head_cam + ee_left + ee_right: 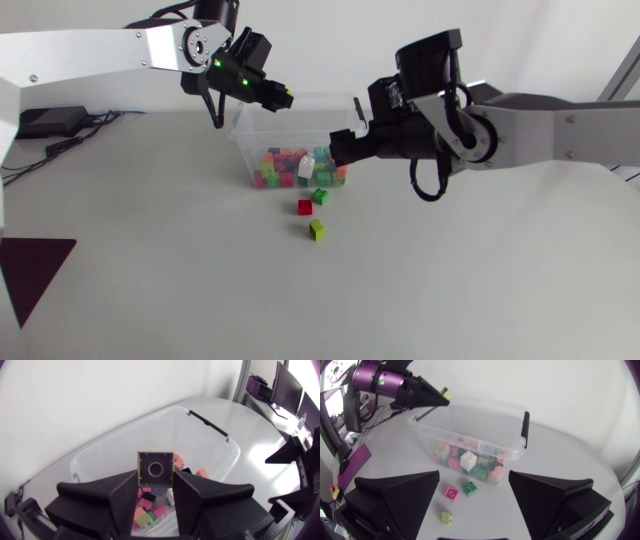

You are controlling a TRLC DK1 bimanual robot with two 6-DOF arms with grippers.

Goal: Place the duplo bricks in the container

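item: clear container (243, 148) on the white desk (150, 260), a black latch at each end, part filled with mixed coloured bricks, a white brick (468, 460) on top of the heap. item: left end effector (156, 480), above the open container, closed on one pale yellow-green held brick (156, 468), pinched from both sides with its hollow underside towards the wrist camera. item: right end effector (345, 150), fingers spread wide and carrying nothing, hanging close to the container's other end. item: three loose bricks on the desk just in front of the container: red brick (305, 207), green brick (320, 196) close beside it, lime brick (317, 229) a little further out. risks, as judged: the held brick, let go from this height, could bounce off the heap or clip the rim and land outside; the right end effector is near enough to the end wall that a careless descent could shove the container; red and green sit so close that a wide grasp might catch both or knock one away. markings: no legible writing, label or brand on bricks, container or arms.
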